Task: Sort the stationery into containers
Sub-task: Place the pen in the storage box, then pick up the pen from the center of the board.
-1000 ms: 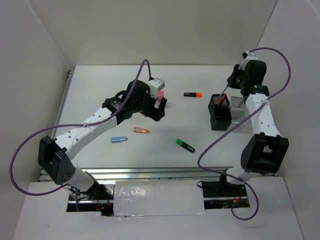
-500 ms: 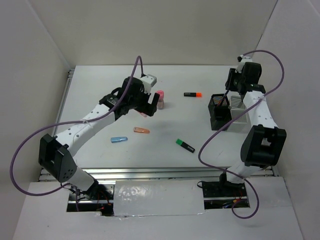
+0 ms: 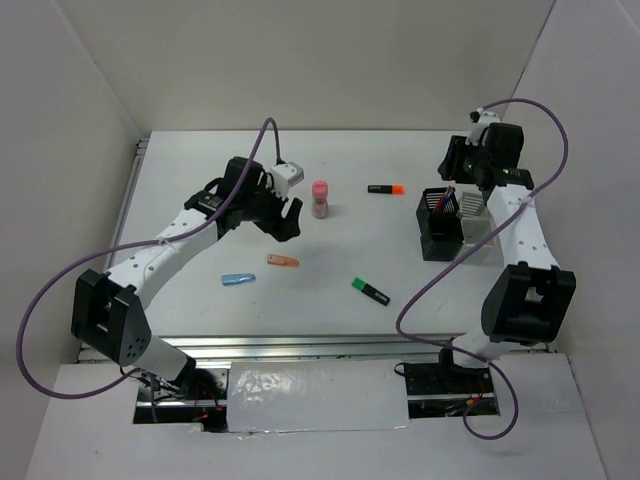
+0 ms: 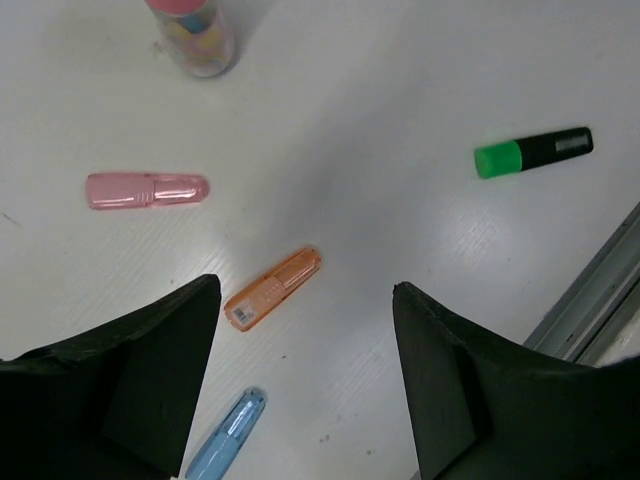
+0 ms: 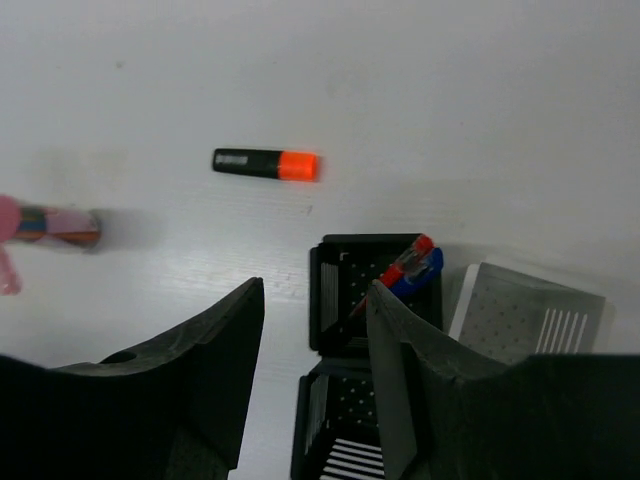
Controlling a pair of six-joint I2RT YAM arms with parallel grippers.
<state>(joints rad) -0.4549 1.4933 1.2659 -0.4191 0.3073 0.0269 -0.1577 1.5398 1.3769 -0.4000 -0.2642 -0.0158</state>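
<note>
Lettering on the green-and-black highlighter's [image 4: 532, 152] grey label is too small to read. Left arm stretches over the white table [image 3: 200, 170], its left gripper [image 3: 287, 220] spread and empty above the orange translucent cap piece [image 4: 272, 288]. Right arm stands tall at far right. Its right gripper [image 5: 315, 290] is released over the square black mesh pen cup [image 5: 335, 300], which holds red and blue pens [image 5: 412, 266]. The white-grey tray [image 5: 520, 310] sits just right of the cup.

Left gripper [image 4: 305, 300] has pulled back toward the overhead frame's left, leaving the pink-capped cylinder [image 3: 320, 198] standing alone; right gripper [image 5: 315, 295] has partly opened over the pen cup [image 3: 438, 240].
</note>
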